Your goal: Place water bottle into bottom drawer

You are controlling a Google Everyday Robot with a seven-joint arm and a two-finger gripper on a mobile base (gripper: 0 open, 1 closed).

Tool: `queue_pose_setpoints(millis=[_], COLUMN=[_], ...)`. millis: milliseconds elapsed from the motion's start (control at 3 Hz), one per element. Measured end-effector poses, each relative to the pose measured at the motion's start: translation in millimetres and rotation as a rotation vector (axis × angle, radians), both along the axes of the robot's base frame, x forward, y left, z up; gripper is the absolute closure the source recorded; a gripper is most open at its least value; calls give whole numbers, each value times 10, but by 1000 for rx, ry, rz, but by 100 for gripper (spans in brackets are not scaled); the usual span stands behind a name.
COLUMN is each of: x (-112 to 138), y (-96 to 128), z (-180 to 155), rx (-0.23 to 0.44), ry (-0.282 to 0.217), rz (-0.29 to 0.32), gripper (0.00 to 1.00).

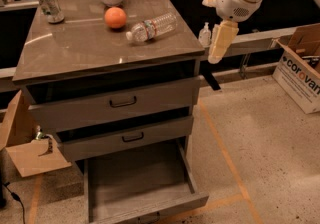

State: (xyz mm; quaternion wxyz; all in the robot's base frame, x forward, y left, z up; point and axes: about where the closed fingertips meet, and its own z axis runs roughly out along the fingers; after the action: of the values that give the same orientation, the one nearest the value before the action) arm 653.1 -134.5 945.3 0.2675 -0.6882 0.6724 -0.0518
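the brown tabletop tops a cabinet of three drawers, and the bottom drawer stands pulled well out past the two above it. the gripper hangs pointing down just off the tabletop's right edge, touching nothing; it is open. the water bottle lies on its side on the tabletop, cap toward the orange just beside it.

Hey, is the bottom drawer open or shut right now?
Open: the bottom drawer is pulled out, its inside exposed. The gripper hangs beside the cabinet top.
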Motion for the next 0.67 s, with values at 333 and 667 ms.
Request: queue_pose_setpoints(millis=[333, 667], x=[380, 751], y=[235, 626], z=[-11, -38], rx=[-9, -12], ry=[-49, -98], rz=[39, 130], gripper=[0, 0])
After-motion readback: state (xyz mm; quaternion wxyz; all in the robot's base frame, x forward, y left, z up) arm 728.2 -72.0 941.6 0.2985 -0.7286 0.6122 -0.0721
